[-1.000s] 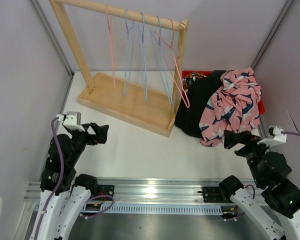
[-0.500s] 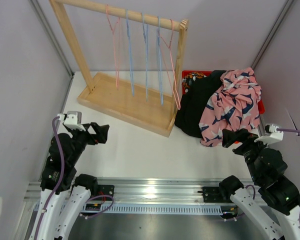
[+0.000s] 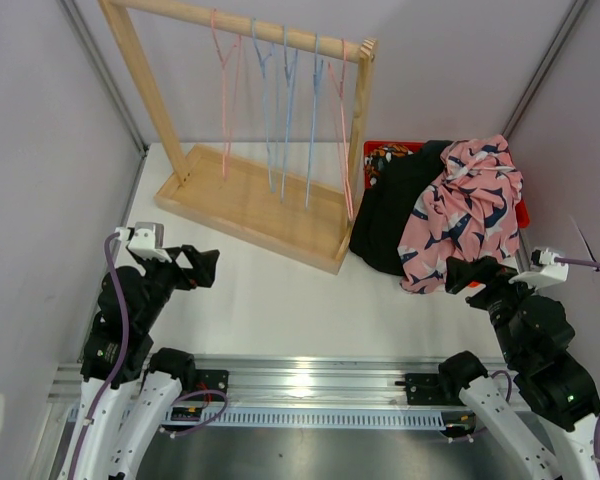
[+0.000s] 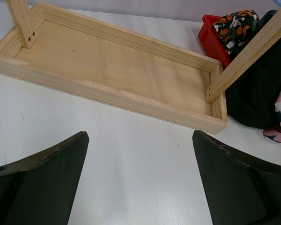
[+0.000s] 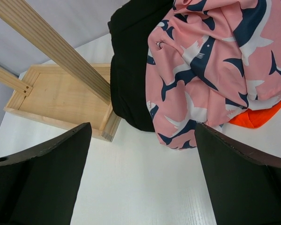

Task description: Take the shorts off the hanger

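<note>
Several bare pink and blue wire hangers (image 3: 280, 100) hang from the rail of a wooden rack (image 3: 250, 200); no garment hangs on them. Pink shark-print shorts (image 3: 465, 210) lie on a black garment (image 3: 395, 215) heaped over a red bin (image 3: 388, 150) at the right. The shorts also show in the right wrist view (image 5: 210, 75). My left gripper (image 3: 202, 268) is open and empty over the bare table at the near left (image 4: 139, 183). My right gripper (image 3: 467, 273) is open and empty, just short of the shorts' near edge (image 5: 141, 187).
The rack's wooden base tray (image 4: 112, 79) lies ahead of the left gripper. The red bin (image 4: 214, 40) holds patterned cloth. Grey walls close in on both sides. A metal rail (image 3: 300, 385) runs along the near table edge.
The hangers have swung on the rail, from slanted toward the right post back toward hanging straight. Both arms have barely moved.
</note>
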`<state>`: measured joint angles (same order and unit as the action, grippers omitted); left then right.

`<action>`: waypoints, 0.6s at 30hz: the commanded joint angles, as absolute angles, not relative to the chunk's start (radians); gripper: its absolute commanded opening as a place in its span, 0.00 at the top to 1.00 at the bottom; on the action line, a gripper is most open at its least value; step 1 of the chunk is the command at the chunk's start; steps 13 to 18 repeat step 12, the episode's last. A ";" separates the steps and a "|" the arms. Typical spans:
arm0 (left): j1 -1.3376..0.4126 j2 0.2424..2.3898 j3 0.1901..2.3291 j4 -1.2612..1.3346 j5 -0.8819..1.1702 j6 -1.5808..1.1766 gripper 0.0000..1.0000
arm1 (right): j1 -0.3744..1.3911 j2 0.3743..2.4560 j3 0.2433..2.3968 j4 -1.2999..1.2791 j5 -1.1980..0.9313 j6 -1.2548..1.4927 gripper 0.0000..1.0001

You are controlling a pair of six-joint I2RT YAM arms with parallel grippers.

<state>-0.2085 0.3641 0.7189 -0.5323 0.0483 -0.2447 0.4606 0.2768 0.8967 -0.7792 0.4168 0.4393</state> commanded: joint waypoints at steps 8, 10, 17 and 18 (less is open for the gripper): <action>-0.209 0.365 0.719 -0.495 0.057 -0.241 0.01 | 0.446 0.278 0.890 -0.733 0.391 0.417 0.00; -0.209 0.365 0.718 -0.495 0.054 -0.242 0.01 | 0.446 0.290 0.891 -0.730 0.379 0.413 0.01; -0.209 0.364 0.721 -0.495 0.052 -0.242 0.01 | 0.445 0.305 0.896 -0.733 0.377 0.413 0.00; -0.209 0.364 0.721 -0.495 0.052 -0.242 0.01 | 0.445 0.305 0.896 -0.733 0.377 0.413 0.00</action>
